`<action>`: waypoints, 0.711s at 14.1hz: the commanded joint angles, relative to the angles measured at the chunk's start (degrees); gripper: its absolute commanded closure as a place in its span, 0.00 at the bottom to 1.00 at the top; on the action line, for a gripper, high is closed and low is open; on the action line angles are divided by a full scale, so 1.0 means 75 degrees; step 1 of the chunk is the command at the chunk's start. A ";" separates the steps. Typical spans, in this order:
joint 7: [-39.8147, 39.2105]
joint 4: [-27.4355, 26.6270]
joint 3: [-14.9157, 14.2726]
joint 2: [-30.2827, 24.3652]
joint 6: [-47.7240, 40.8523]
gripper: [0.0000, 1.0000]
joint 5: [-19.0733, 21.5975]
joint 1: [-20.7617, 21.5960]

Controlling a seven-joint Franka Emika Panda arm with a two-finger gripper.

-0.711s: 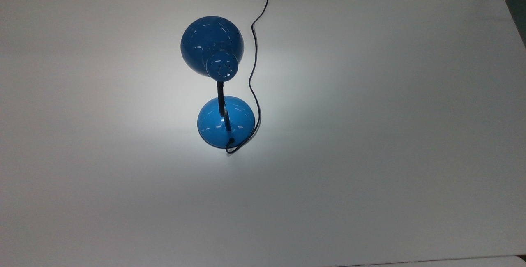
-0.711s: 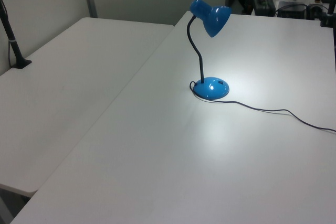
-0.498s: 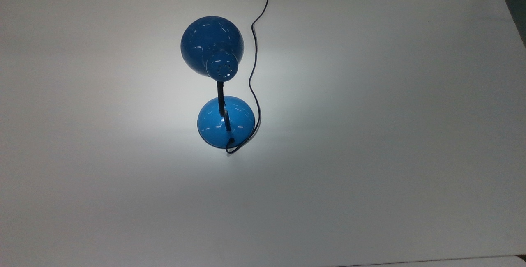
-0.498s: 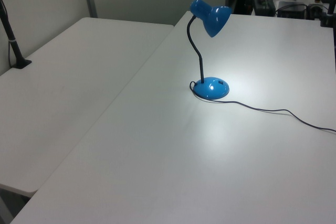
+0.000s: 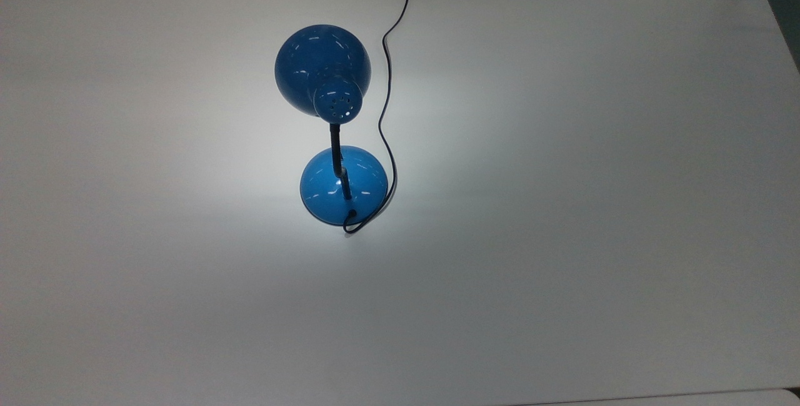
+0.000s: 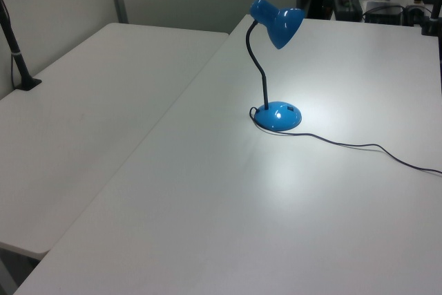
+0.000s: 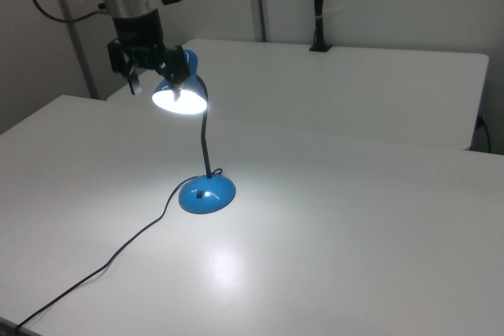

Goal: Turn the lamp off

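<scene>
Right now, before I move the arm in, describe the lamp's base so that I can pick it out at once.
On the big white table, find the lit blue lamp. Follow its thin black neck down to the base: a round, glossy blue dome sitting in the pool of light. A black cord leaves it; nothing else stands on that table.

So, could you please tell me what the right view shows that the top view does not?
Right view alone: the robot's tool up beside the shade, the shade's glowing underside, and a dark switch on the base.

Top view alone: the vent holes in the shade's cap.

Both: the glossy blue metal desk lamp, lit, standing on the white table with a bright pool of light.
</scene>
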 commanded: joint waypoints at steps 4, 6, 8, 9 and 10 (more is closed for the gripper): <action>-0.1996 -0.0629 0.0194 -0.0373 -0.1290 0.00 -0.0894 0.0128; -0.2054 -0.1144 0.0276 -0.0491 -0.1231 0.03 -0.1058 0.0128; -0.2951 -0.1520 0.0277 -0.0561 -0.0963 0.32 -0.1153 0.0035; -0.3328 -0.1742 0.0242 -0.0643 -0.0927 0.67 -0.1094 0.0000; -0.3344 -0.2115 0.0230 -0.0760 -0.0764 1.00 -0.1082 -0.0024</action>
